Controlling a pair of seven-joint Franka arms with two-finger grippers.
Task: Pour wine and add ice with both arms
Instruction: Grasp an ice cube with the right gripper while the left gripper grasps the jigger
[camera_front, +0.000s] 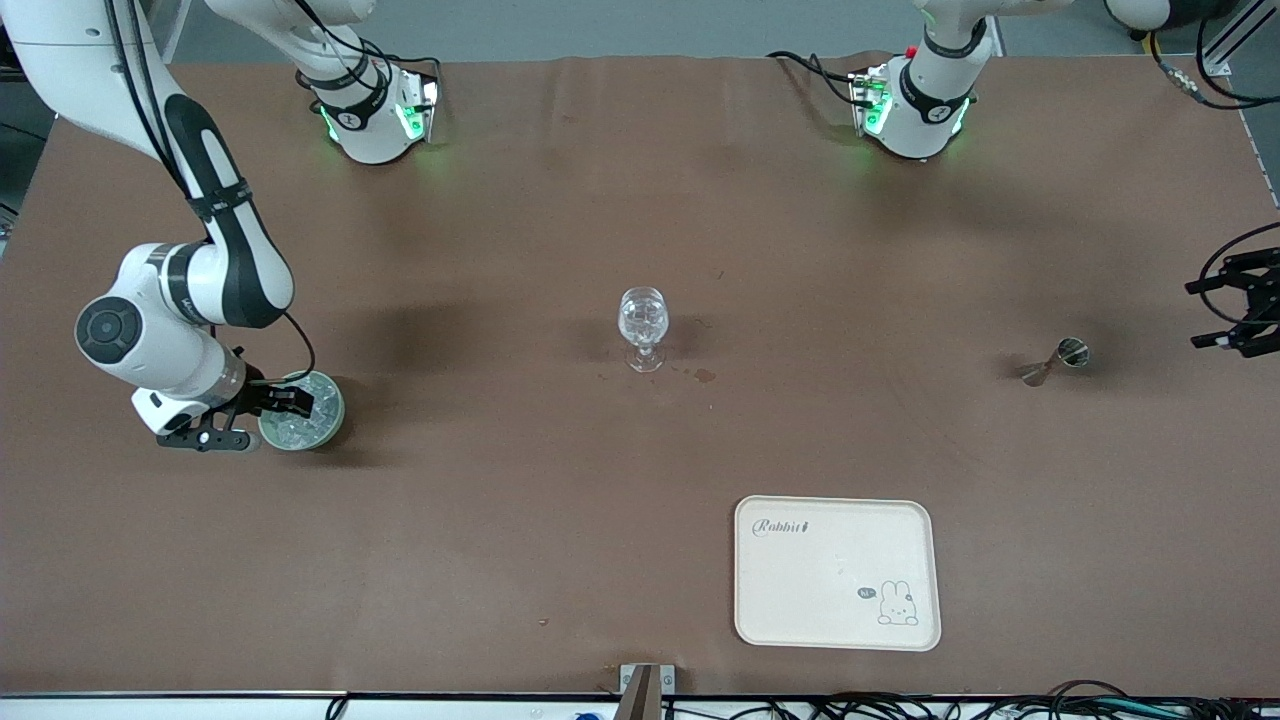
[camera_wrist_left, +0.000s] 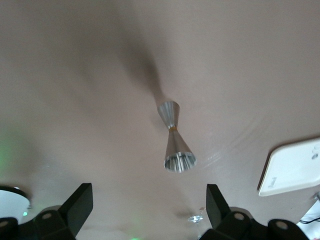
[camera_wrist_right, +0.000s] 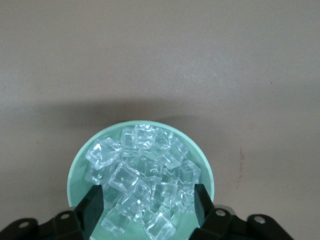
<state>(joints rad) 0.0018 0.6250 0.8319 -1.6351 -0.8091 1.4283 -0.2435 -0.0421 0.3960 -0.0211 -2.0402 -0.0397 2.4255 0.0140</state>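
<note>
- Ice (camera_wrist_right: 145, 180): 1 heap of clear cubes, too many and too jumbled to count, filling 1 pale green bowl (camera_front: 335, 412) at the right arm's end of the table, roughly 9 o'clock from the glass.
- Right gripper (camera_front: 285, 402): sits right over that bowl, its 2 black fingers (camera_wrist_right: 93, 210) spread apart and held above the cubes. No cube is actually pinched yet.
- 1 stemmed glass (camera_front: 643, 328): upright around mid-table, with something clear and glinting in the bowl of it, can't say what. A few small dark spots on the brown table cover (camera_front: 560, 520) just beside its foot.
- 1 metal jigger (camera_front: 1058, 361): standing upright toward the left arm's end, about 3 o'clock from the glass.
- Left gripper (camera_front: 1240, 312): hangs in the air at the table's edge past the jigger, fingers (camera_wrist_left: 80, 205) wide apart, holding nothing. That arm's moving in toward the jigger.
- 1 cream tray (camera_front: 838, 520): rabbit drawing on it, nearer the front camera than the glass, around 5 o'clock from it.
</note>
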